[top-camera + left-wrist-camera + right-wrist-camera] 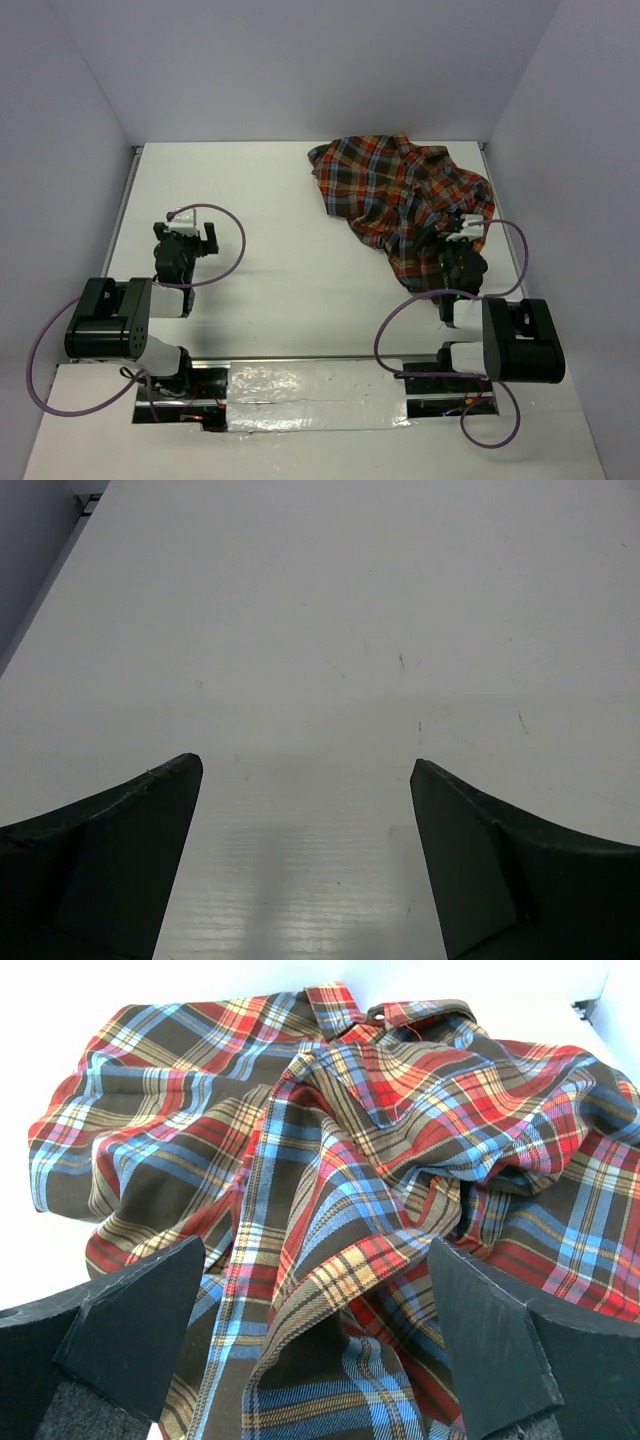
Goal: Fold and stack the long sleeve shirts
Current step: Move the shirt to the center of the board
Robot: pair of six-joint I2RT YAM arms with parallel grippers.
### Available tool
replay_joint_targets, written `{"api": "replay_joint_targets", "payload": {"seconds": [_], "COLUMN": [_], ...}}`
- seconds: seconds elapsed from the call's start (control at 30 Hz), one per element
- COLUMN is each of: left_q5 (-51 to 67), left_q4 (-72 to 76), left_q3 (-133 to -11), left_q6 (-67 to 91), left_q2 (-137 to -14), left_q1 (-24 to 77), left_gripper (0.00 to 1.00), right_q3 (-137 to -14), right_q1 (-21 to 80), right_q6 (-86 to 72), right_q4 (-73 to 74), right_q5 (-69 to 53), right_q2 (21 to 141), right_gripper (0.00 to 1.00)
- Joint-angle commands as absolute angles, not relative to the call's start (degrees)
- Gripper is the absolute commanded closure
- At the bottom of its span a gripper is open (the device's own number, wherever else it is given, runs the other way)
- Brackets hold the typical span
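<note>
One plaid flannel shirt (pixel 400 195), red-orange, dark brown and light blue, lies crumpled at the far right of the white table. My right gripper (pixel 462 232) is open and hovers over the shirt's near right edge. In the right wrist view the shirt (pixel 340 1150) fills the frame, with a raised fold between my spread fingers (pixel 130 1330); its collar lies at the top. My left gripper (pixel 188 228) is open and empty over bare table at the left, far from the shirt. The left wrist view shows only white table between its fingers (pixel 110 850).
The white table (pixel 270 250) is walled by grey panels at left, back and right. A small fitting sits at the far left corner (pixel 88 502). Purple cables loop from both arms (pixel 235 245). A shiny foil strip (pixel 310 395) lies along the near edge.
</note>
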State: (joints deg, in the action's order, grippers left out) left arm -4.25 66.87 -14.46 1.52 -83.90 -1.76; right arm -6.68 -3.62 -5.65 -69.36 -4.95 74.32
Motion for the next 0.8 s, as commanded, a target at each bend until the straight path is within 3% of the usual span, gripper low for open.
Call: {"api": "replay_joint_targets", "payload": {"seconds": [0.0,0.17,0.27,0.33,0.37,0.4,0.43,0.47,0.5,0.53,0.57,0.6,0.63,0.7,0.77], "left_q5": [-4.3,-4.4,-0.8,7.2,9.3,11.1,12.3,13.4,12.4,10.1,8.0,4.8,3.4,2.4,3.8], "left_q4": [69.7,69.6,69.7,45.5,36.2,21.1,15.0,9.9,1.3,-2.9,-6.6,-13.1,-15.9,-21.5,-23.9], "left_q3": [-14.3,-14.3,-14.5,-25.8,-31.5,-43.1,-48.4,-56.1,-58.8,-61.2,-65.0,-66.7,-69.4,-72.3,-73.5], "left_q6": [1.0,1.0,-2.6,-4.7,-3.4,-2.2,-1.9,-3.6,-4.5,-6.3,-7.4,-8.5,-8.1,-4.5,-2.7], "left_q2": [-83.7,-83.7,-80.6,-76.0,-75.1,-75.8,-77.1,-79.6,-80.7,-82.8,-83.9,-86.1,-87.1,-89.4,-90.3], "left_q1": [-1.7,-1.7,-1.7,-1.5,-1.4,-1.4,-1.5,-1.1,-0.7,-0.4,2.7,3.6,5.1,5.6,5.5], "left_gripper": [0.01,0.01,0.01,0.01,0.01,0.01,0.01,0.03,0.05,0.06,0.07,0.09,0.11,0.13,0.14], "right_q3": [-8.6,-9.6,-20.6,-27.1,-32.7,-35.5,-40.1,-42.1,-44.2,-47.7,-49.0,-51.7,-53.1,-57.7,-60.6], "right_q1": [-3.1,-2.9,-3.6,-4.0,-4.0,-4.0,-4.1,-4.0,-4.1,-4.1,-4.2,-4.1,-4.1,-3.6,-2.7], "right_q6": [-4.2,-4.7,-8.7,-6.8,-5.9,-5.9,-6.1,-7.5,-8.4,-9.3,-11.1,-11.9,-12.8,-13.4,-14.5], "right_q4": [-71.3,-66.7,-40.2,-22.8,-14.4,-10.8,-7.7,-2.5,-0.5,1.2,3.2,3.8,4.8,8.4,11.9], "right_q5": [-4.9,-3.0,1.1,-3.1,-4.5,-7.0,-7.8,-8.1,-7.6,-6.9,-5.8,-4.0,-3.4,-2.8,-3.2], "right_q2": [74.4,68.5,57.6,56.2,58.3,60.0,62.2,67.1,69.5,72.1,76.8,78.9,83.5,90.5,94.3], "right_gripper": [0.0,0.0,0.0,0.0,0.05,0.14,0.29,0.7,0.8,0.77,0.68,0.45,0.4,0.38,0.44]}}
